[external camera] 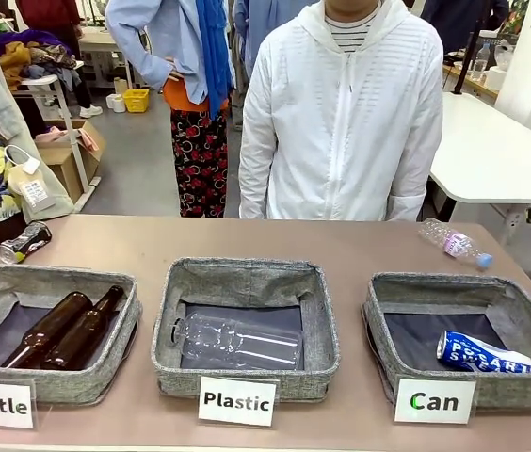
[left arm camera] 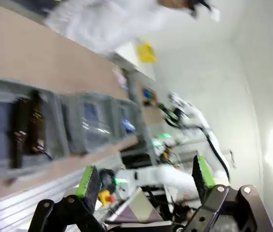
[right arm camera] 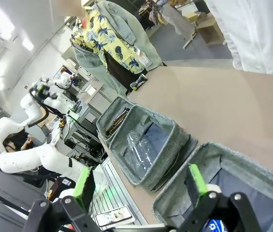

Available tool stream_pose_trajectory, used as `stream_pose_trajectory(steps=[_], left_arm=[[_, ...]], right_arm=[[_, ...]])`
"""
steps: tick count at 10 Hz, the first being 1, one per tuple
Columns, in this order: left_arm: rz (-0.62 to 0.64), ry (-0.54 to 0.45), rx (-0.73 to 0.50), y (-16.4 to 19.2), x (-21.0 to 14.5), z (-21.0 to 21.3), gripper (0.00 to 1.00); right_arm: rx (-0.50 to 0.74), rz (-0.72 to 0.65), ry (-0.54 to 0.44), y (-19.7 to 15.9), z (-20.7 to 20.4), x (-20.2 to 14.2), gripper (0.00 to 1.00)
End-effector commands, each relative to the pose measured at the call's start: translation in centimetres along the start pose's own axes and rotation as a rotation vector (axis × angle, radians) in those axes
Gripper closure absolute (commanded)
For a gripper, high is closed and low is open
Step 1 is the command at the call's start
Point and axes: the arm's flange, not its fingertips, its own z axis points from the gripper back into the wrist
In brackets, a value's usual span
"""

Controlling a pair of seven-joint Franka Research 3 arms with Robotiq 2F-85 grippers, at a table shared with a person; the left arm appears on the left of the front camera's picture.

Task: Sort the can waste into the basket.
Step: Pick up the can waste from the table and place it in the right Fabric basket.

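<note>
My left gripper (left arm camera: pixel 145 175) and right gripper (right arm camera: pixel 139 180) have black fingers (left arm camera: pixel 94 186) faced with green pads (left arm camera: pixel 204 171). My left arm (right arm camera: pixel 15 157) and right arm (left arm camera: pixel 173 176) are rounded white shells; a black cable (left arm camera: pixel 217 152), I think, runs along the right.

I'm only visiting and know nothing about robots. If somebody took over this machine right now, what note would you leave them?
Left claw: open, empty.
Right claw: open, empty.
Blue can: lying inside the Can basket. That one is done.
Black-and-silver can: lying on the table at its far left, behind the Bottle basket.
Left to do: pick up that can and put it in the Can basket.
</note>
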Motion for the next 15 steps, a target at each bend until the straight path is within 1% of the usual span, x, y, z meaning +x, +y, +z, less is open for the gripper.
stream_pose_trajectory(steps=[1, 2, 3, 5, 6, 7, 8, 9, 10, 11, 12, 13, 15], left_arm=[[0.151, -0.073, 0.263, 0.5, 8.2, -3.5, 0.00], [0.143, -0.084, 0.312, 1.0, 8.5, -4.8, 0.00], [0.113, -0.110, 0.372, 1.2, 9.7, -6.4, 0.00], [-0.013, -0.062, 0.506, 2.0, 10.7, -9.6, 0.00], [-0.113, -0.046, 0.606, 3.0, 11.5, -12.0, 0.00], [-0.264, -0.006, 0.744, 4.2, 12.2, -14.9, 0.00], [-0.357, 0.090, 0.843, 5.7, 12.3, -17.4, 0.00], [-0.421, 0.095, 0.906, 7.0, 12.5, -19.3, 0.00], [-0.496, 0.127, 0.950, 7.9, 12.8, -21.0, 0.00], [-0.562, 0.149, 0.957, 8.3, 12.5, -22.1, 0.00], [-0.476, 0.134, 0.886, 7.3, 12.2, -21.7, 0.00], [-0.497, 0.160, 0.944, 7.6, 12.7, -22.7, 0.00], [-0.497, 0.160, 0.944, 7.6, 12.7, -22.7, 0.00]], right_arm=[[0.002, 0.018, 0.009, 0.0, 0.2, 0.1, 0.00], [0.002, 0.018, 0.009, 0.0, 0.2, 0.1, 0.00], [0.002, 0.018, 0.009, 0.0, 0.2, 0.1, 0.00], [0.002, 0.018, 0.009, 0.0, 0.2, 0.1, 0.00], [0.002, 0.018, 0.009, 0.0, 0.2, 0.1, 0.00], [0.002, 0.018, 0.009, 0.0, 0.2, 0.1, 0.00], [0.002, 0.018, 0.009, 0.0, 0.2, 0.1, 0.00], [0.002, 0.018, 0.009, 0.0, 0.2, 0.1, 0.00], [0.002, 0.018, 0.009, 0.0, 0.2, 0.1, 0.00], [0.002, 0.018, 0.009, 0.0, 0.2, 0.1, 0.00], [0.002, 0.018, 0.009, 0.0, 0.2, 0.1, 0.00], [0.002, 0.018, 0.009, 0.0, 0.2, 0.1, 0.00], [0.002, 0.018, 0.009, 0.0, 0.2, 0.1, 0.00]])
